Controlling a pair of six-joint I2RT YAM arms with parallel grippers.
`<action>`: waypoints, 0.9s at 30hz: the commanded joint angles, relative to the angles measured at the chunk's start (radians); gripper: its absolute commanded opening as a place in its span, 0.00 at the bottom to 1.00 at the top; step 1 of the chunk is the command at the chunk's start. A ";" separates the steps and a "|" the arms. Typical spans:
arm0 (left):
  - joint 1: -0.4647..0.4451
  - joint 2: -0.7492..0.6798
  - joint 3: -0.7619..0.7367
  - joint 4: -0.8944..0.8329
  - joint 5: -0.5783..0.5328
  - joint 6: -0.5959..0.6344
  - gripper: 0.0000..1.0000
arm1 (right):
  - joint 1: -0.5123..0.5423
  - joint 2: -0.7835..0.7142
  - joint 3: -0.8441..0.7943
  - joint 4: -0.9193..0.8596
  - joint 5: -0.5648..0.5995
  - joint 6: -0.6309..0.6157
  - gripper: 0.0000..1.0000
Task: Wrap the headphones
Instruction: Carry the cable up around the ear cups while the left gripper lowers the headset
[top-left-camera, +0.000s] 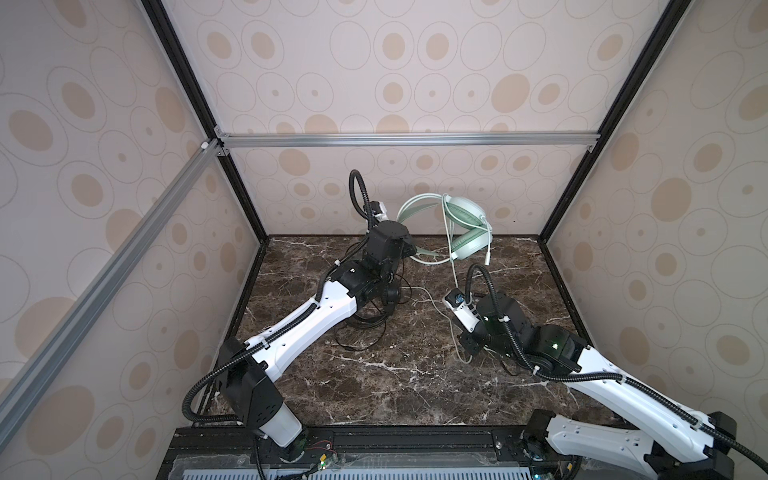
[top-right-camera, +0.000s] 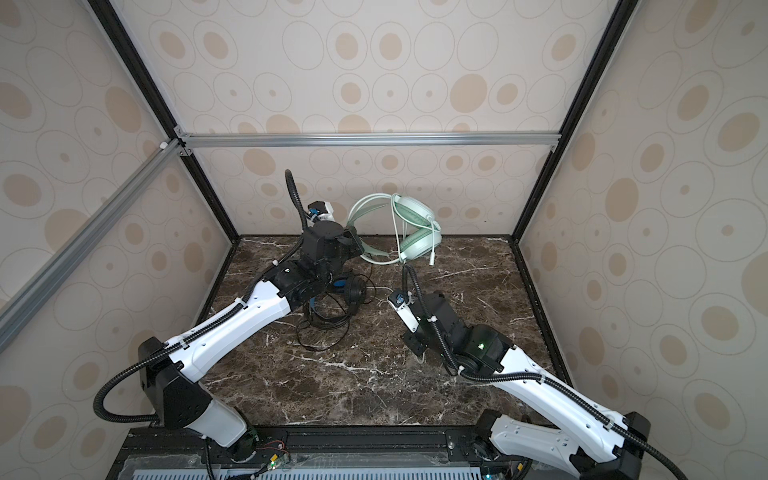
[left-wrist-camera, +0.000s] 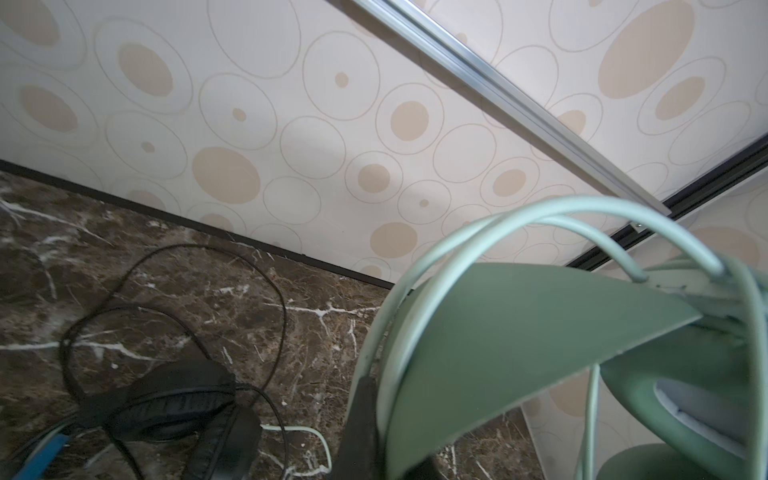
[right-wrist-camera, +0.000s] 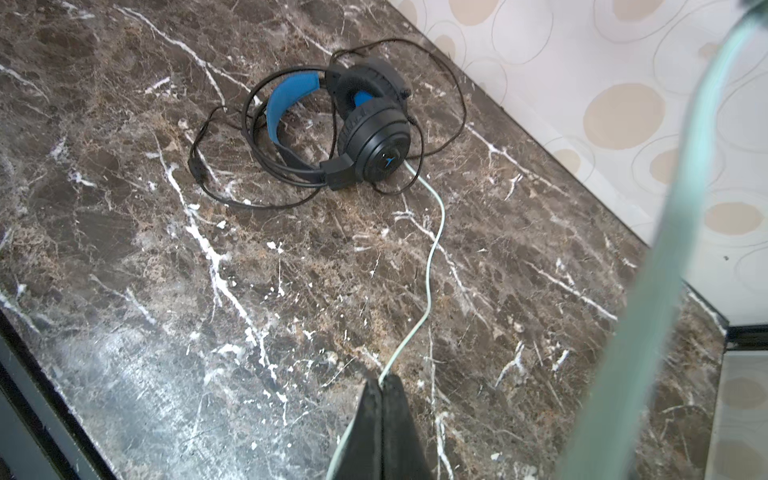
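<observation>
- Two arms stand on the front rail (top-left-camera: 415, 440), the left arm (top-left-camera: 316, 324) and the right arm (top-left-camera: 623, 395), one at each side. Between them the front half of the table (top-left-camera: 395, 386) is bare marble, the widest free room.
- The right gripper (right-wrist-camera: 380, 409) sits low over the right middle of the table, its jaws pinched together on the pale cord (right-wrist-camera: 432, 257). This is one of two cords, and it snakes across the marble to the black headset's ear cup.
- There are two headsets. The black headset (right-wrist-camera: 370, 137) lies on the table left of centre, partly under the left arm's wrist in both top views. Its blue inner band shows, and its thin black cord (right-wrist-camera: 232, 199) lies in loose loops around it.
- The left gripper (top-left-camera: 409, 249) is clamped on the headband of the mint-green headset (top-left-camera: 469, 232) and holds it up near the back wall (top-left-camera: 415, 174). Its two ear cups hang together, strands of pale cord are draped over them, and one cord end dangles beside them.
- Three patterned walls close the table's sides and rear. The strip along the right wall and the right rear corner are bare.
</observation>
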 joint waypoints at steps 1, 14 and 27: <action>-0.027 -0.036 0.083 0.034 -0.161 0.147 0.00 | 0.011 0.028 0.108 -0.109 0.061 -0.062 0.00; -0.114 -0.092 0.079 -0.006 -0.380 0.592 0.00 | 0.011 0.147 0.426 -0.341 0.056 -0.132 0.00; -0.121 -0.084 0.128 -0.184 -0.299 0.744 0.00 | 0.011 0.212 0.635 -0.494 0.178 -0.272 0.00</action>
